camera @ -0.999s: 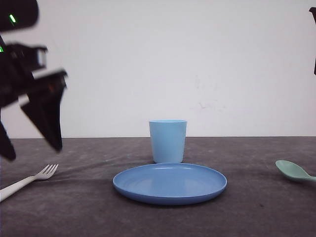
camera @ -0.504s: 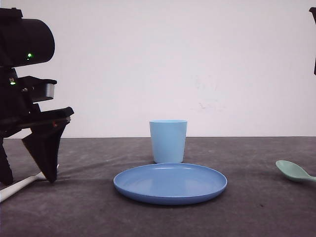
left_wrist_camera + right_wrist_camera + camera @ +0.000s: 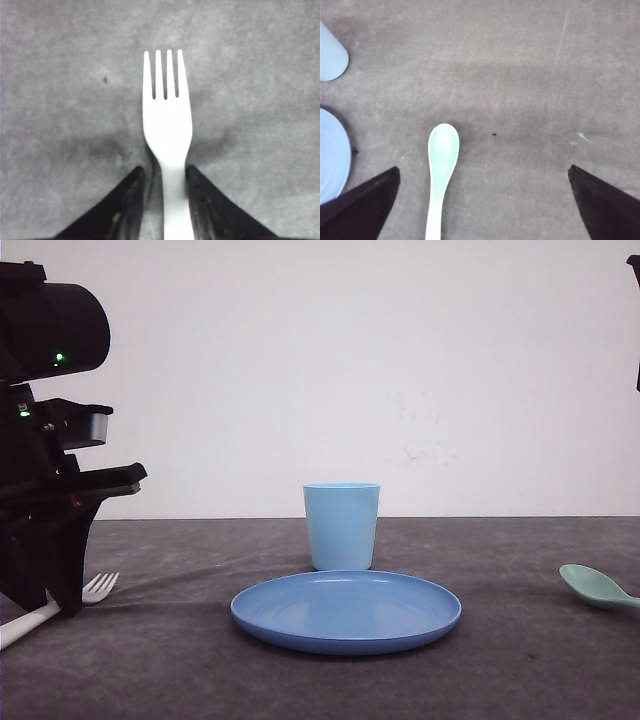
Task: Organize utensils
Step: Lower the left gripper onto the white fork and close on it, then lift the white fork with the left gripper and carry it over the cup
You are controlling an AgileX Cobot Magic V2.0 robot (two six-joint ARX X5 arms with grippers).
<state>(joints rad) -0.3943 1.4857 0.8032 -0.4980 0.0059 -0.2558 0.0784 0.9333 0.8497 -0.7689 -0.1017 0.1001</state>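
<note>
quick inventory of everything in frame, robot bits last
fork: 1, white, on the table at far left, handle between the left end effector's fingers
spoon: 1, mint green, on the table at far right
cup: 1, light blue, upright at centre, behind the plate
plate: 1, blue, centre front
table: 1, dark grey
wall: 1, white, behind the table
left end effector: 1, black, down at the table, fingers close on both sides of the fork handle
right end effector: 1, black, open wide above the spoon

One fork (image 3: 167, 125), one spoon (image 3: 441, 165), one cup (image 3: 341, 525), one plate (image 3: 346, 612)
</note>
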